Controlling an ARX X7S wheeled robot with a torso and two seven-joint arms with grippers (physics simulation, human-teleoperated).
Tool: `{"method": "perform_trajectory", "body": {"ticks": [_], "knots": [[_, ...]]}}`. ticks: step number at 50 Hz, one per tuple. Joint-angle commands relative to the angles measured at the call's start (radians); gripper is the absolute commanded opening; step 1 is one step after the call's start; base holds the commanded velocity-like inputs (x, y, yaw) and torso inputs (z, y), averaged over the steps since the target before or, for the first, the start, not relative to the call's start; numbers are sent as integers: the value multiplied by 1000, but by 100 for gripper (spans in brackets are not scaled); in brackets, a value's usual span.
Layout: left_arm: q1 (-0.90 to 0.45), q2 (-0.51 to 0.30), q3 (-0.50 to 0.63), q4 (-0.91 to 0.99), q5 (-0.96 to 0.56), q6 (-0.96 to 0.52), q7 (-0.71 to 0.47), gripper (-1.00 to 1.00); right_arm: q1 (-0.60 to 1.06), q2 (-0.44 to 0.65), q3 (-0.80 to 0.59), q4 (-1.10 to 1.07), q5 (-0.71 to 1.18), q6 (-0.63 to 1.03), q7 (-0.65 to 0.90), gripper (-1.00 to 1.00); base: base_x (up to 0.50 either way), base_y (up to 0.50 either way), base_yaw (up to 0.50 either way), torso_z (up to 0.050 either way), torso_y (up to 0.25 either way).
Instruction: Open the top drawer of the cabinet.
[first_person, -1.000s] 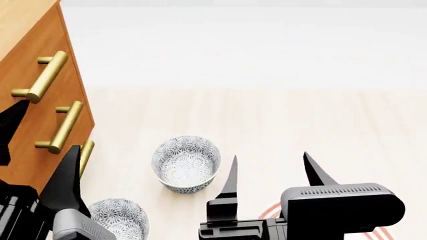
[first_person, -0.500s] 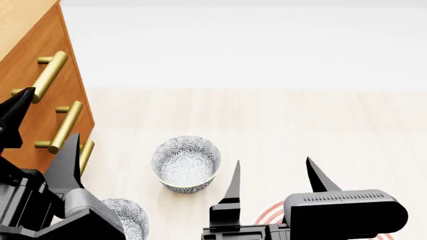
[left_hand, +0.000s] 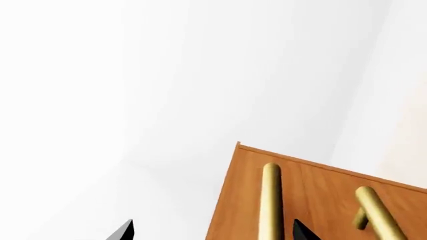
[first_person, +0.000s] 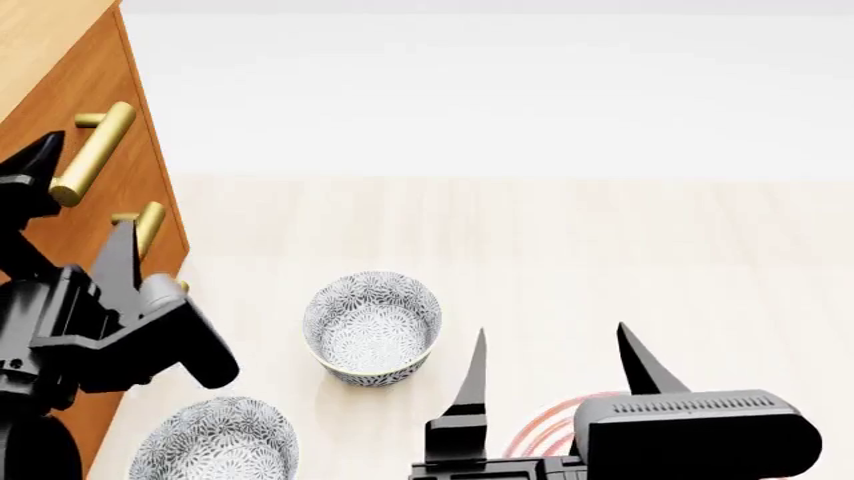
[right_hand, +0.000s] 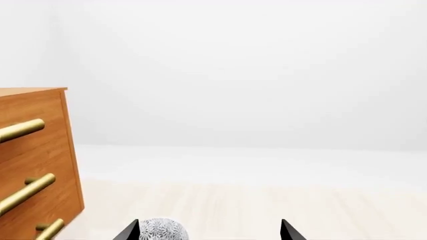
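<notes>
1. Cabinet (first_person: 54, 60) stands far left; top drawer (first_person: 60, 140) is shut.
2. Left gripper (first_person: 80, 205) — spread, empty — flanks the handle (first_person: 91, 152): centre it, clench squarely, then pull straight out.
3. Right gripper (first_person: 554, 365) — released, idle near the bowl (first_person: 371, 326).

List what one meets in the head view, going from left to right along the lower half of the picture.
Left gripper → near bowl → far bowl → right gripper.
</notes>
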Motion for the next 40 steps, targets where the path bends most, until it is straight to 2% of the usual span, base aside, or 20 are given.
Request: {"method": "perform_trajectory", "body": {"ticks": [1, 30, 40], "knots": [[-69, -9, -8, -170, -17, -9, -67, 100, -4, 1, -6, 10, 0, -14, -1, 100, 0, 0, 0, 0, 0], [-257, -9, 25, -575, -24, 4, -276, 100, -4, 8, -13, 18, 3, -18, 15, 100, 0, 0, 0, 0, 0], [-278, -10, 36, -637, -22, 0, -322, 100, -4, 11, -11, 19, 7, -22, 19, 100, 0, 0, 0, 0, 0]]}}
